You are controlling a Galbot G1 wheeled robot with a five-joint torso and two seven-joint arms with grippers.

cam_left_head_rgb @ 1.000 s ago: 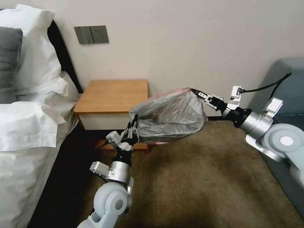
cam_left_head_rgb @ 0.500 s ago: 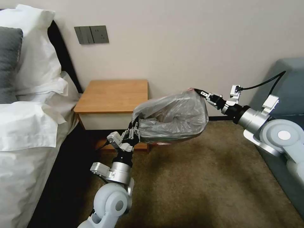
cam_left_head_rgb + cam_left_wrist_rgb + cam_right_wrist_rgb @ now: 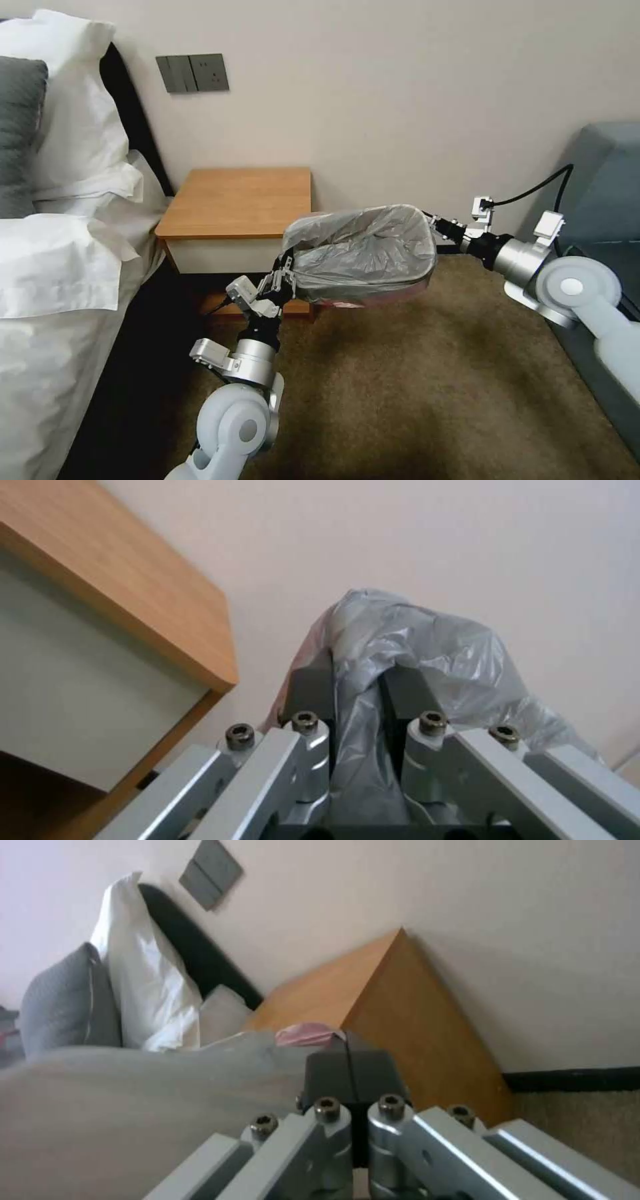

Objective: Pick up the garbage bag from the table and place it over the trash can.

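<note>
Your left gripper [image 3: 283, 270] is clamped on the garbage bag [image 3: 363, 257] at its 9 o'clock end, plastic bunched between the dark pads [image 3: 312, 685]. Your right gripper [image 3: 430, 220] pinches the bag's pinkish edge at 3 o'clock, pads pressed together. The bag is stretched over the trash can's rim between them, just off the table [image 3: 240, 200] at its 4 o'clock corner.

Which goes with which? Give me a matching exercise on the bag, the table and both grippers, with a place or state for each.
1. garbage bag
2. table
3. left gripper
4. right gripper

A. shut on the bag's end away from the table
B. orange-brown top, beside the bed
C. held off the floor, stretched over the trash can's rim
D. shut on the bag's end by the table's front

Pairs: 1-C, 2-B, 3-D, 4-A
</note>
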